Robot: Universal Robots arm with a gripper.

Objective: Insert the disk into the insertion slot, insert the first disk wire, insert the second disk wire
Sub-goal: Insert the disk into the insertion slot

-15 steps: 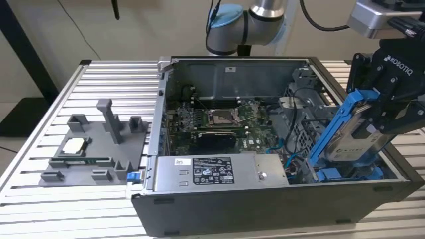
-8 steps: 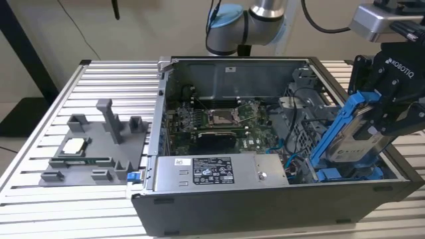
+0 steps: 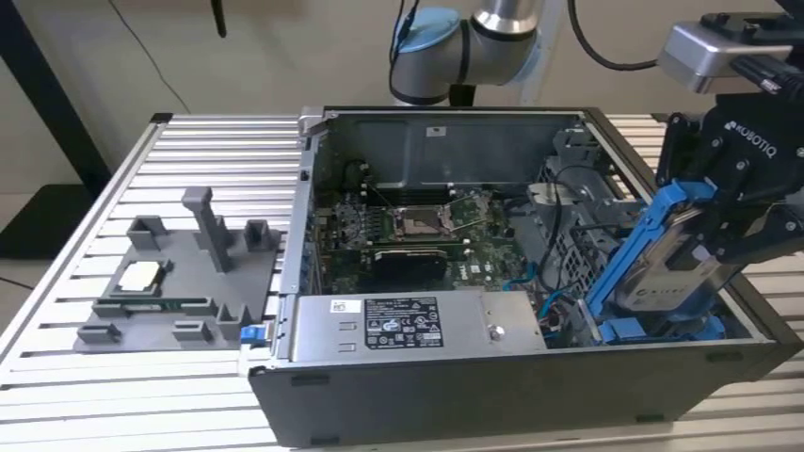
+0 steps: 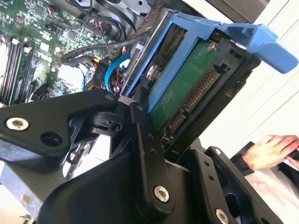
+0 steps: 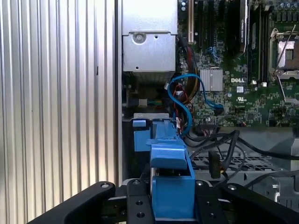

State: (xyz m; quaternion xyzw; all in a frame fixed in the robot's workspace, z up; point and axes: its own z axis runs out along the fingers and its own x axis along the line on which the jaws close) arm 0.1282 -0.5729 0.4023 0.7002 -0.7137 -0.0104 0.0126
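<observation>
Worktop (image 3: 75, 395), slatted metal, one. Entries run from the exterior view's left to its right.

Fixture (image 3: 188, 311), grey plastic, one; holds one processor chip (image 3: 138, 276) and one memory stick (image 3: 157, 304).

Computer case (image 3: 503, 395), dark grey, one, side open. Inside:
- power-supply box (image 3: 503, 330), one, with one pale label (image 3: 399, 324), print too small to read
- motherboard (image 3: 377, 235), one, with one open processor socket (image 3: 419, 220)
- blue cable (image 5: 187, 93), one, looped, in the first wrist view

Disk (image 3: 664, 278), silver-grey, one, in blue carrier, one pale label. It stands steeply tilted at the case's right end, lower end down at the insertion slot (image 3: 653, 330) with its blue clips.

Gripper (image 3: 706, 252), black, one, white lettering on the body, fingers clamped on the disk.

Hand (image 4: 268, 149), a person's, one, in the second wrist view, beyond the case.
</observation>
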